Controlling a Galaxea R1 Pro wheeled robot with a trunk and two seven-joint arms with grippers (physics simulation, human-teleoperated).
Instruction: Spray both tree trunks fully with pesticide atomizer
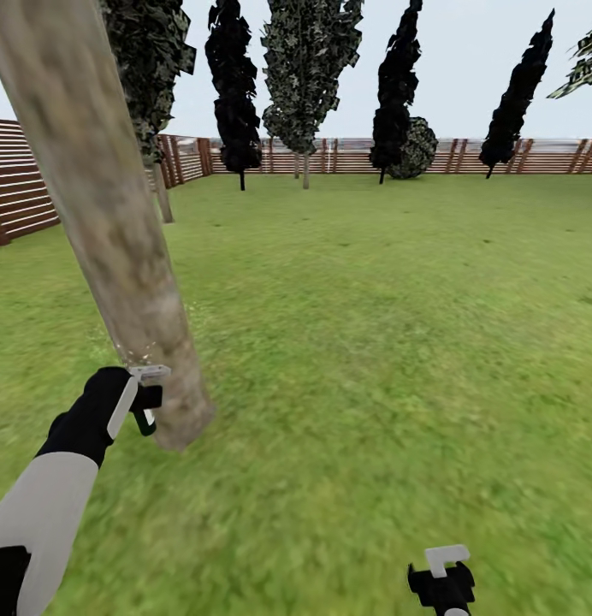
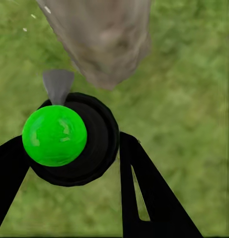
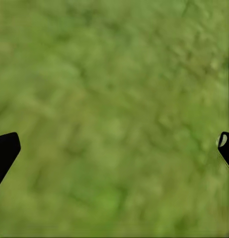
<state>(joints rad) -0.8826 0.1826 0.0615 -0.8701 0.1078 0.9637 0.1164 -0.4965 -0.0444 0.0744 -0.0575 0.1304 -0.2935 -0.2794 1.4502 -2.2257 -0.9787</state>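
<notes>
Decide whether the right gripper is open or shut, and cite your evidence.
Open. The right gripper shows its fingertips far apart, with only grass between them.

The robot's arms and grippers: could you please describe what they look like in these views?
The left arm has a light grey forearm segment between black sections. The left gripper is black with a pale grey bracket. Its fingers are flat, black and tapered, one with a slot. The right gripper is likewise black with a pale bracket.
</notes>
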